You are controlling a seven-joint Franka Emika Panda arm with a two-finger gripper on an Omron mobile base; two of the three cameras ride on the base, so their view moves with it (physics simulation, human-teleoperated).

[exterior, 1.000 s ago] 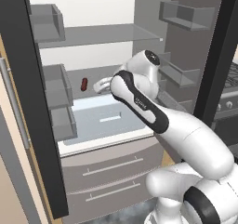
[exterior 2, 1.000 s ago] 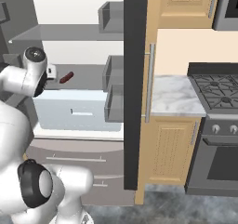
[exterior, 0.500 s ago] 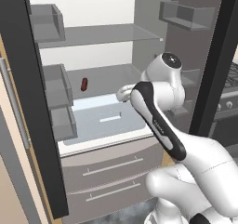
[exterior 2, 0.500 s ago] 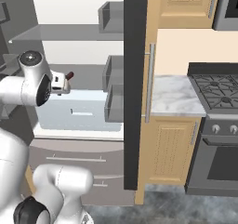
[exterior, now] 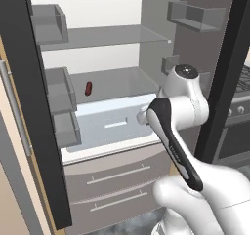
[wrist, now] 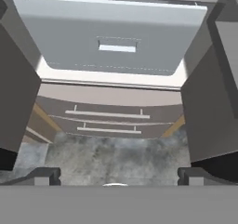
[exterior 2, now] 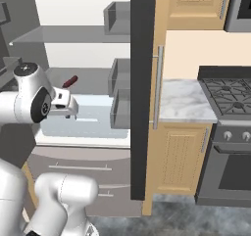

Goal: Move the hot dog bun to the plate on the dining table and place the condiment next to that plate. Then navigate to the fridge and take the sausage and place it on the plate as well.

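a: where's the sausage (exterior: 89,88) now?

b: lying on the glass shelf inside the fridge (exterior: 112,78), just above the white drawer (exterior: 117,124). taking the drawer as the landmark, it sits behind and above the drawer's left half in the left base view, close to the door bins (exterior: 61,90) on that side. in the right base view the sausage (exterior 2: 70,81) shows just past the robot's hand.

a: and the gripper (wrist: 116,174)?

b: released, empty. in the hand view the two finger tips stand wide apart at the bottom edge with nothing between them. that camera looks down over the white drawer (wrist: 111,37), the grey freezer drawers (wrist: 109,118) under it and the floor, so the hand is held out in front of the drawer, pointing down rather than into the shelf.

a: so which way does the sausage lie from the gripper?

b: above the drawer and deeper into the fridge, towards the back wall, and off to the left of the hand as the left base view shows it. the hand hangs in front of the drawer's right part.

a: its long axis?

b: it looks to run roughly front to back on the shelf, slightly slanted in the right base view. my guess is the jaws would need to close across it, side to side.

a: what does the next move call for?

b: i judge the hand must tip up and reach in over the drawer to the shelf. bun, plate and condiment can't be judged from here.
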